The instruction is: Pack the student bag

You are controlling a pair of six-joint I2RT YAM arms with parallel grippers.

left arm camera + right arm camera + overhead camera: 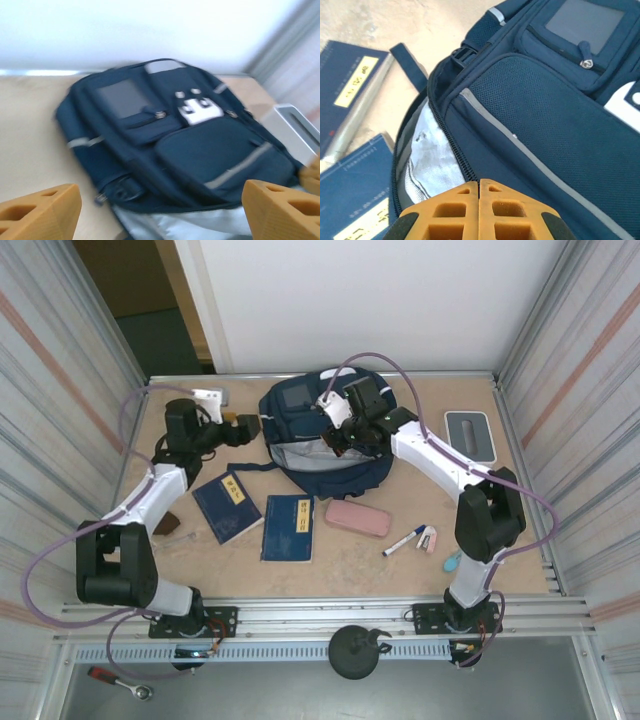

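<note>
- At the far middle of the table (350, 565): navy backpack (290, 425), lying front up, grey square patch and white patches facing the ceiling.
- Main zip open along the near edge, with silvery lining (427, 160) showing inside.
- Just left of the bag, above the table: left gripper (243, 427), aimed at the front pockets, fingers (40, 212) spread wide apart and empty.
- Over the near side of the bag: right gripper (479, 212), fingers pressed together, tips at the zip edge of the open compartment. Impossible to tell whether any fabric is pinched there.
- Flat on the table nearer than the bag, left of centre: two dark blue books with yellow labels, left book (228, 505) turned at an angle, right book (290, 527) beside it.
- Just right of the books: pink pencil case (357, 518), close to the bag's near edge.
- Further right: marker (405, 540), white body with dark cap, and a small pink-and-white item (428, 538) touching or nearly touching its end.
- At the far right of the table: white-grey box (470, 433), apart from the bag.
- Beside the bag on the table: dark strap (407, 65), reaching toward the books.
</note>
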